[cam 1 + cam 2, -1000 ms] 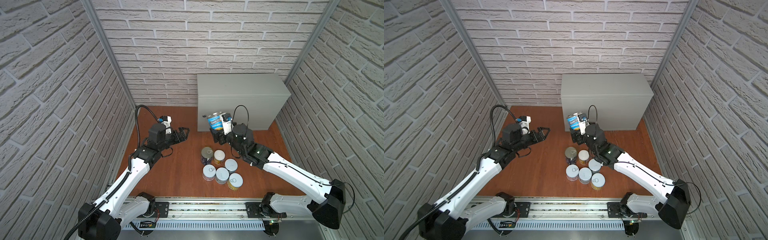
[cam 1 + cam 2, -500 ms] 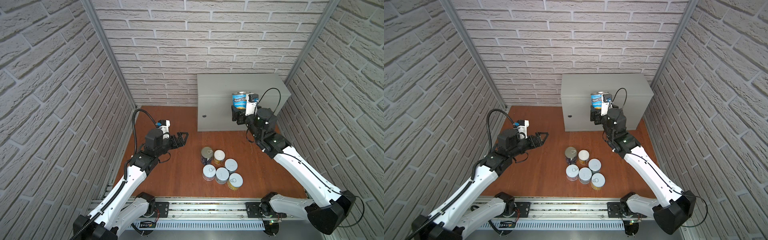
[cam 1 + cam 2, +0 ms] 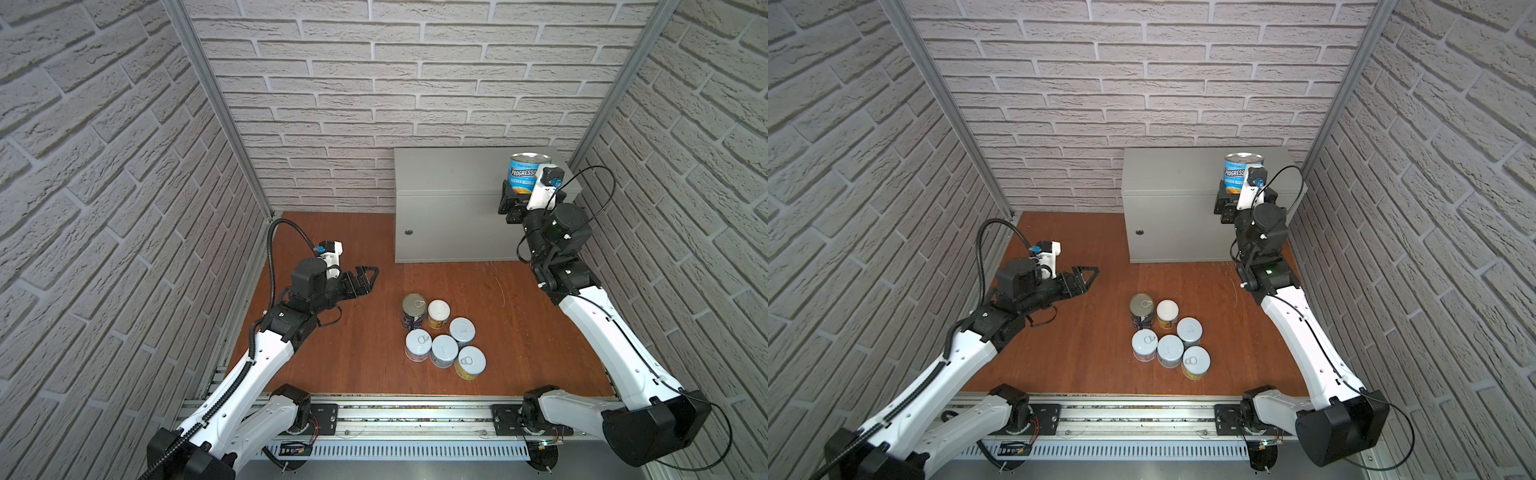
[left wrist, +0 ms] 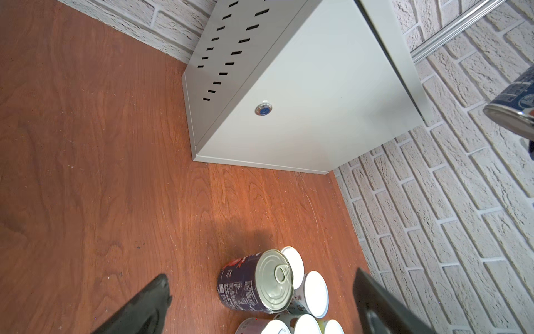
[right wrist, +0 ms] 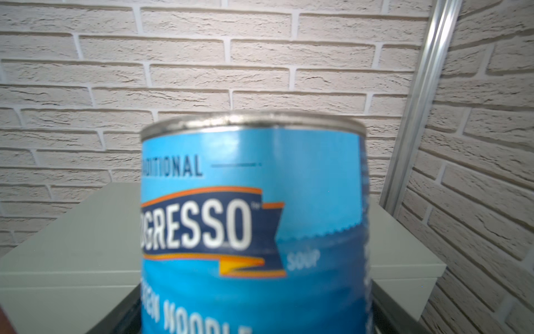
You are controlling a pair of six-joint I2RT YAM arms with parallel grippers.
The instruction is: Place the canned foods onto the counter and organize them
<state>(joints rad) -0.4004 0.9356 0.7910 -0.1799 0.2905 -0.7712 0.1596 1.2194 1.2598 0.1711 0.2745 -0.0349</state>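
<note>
- Blue Progresso can (image 3: pixel 524 176): is standing upright, long axis vertical, silver lid facing up, label facing the near side. It is sitting over the near right corner of the counter (image 3: pixel 449 174); whether its base is touching the top cannot be told.
- Right gripper (image 3: pixel 524 192): is grasping the blue can low on its sides, a finger pressing on either flank.
- Left gripper (image 3: pixel 368 278): is hovering over the wooden floor (image 3: pixel 353 353) at the left, jaws spread wide and holding nothing, tips pointing right.
- Dark navy can (image 3: pixel 414 309): is standing upright on the floor, pull-tab lid up, at the far left of the cluster.
- Five short cans: are standing upright, lids up, packed close together beside and nearer than the navy can, the yellow-labelled can (image 3: pixel 439 313) touching it; all are resting well apart from the counter.
</note>
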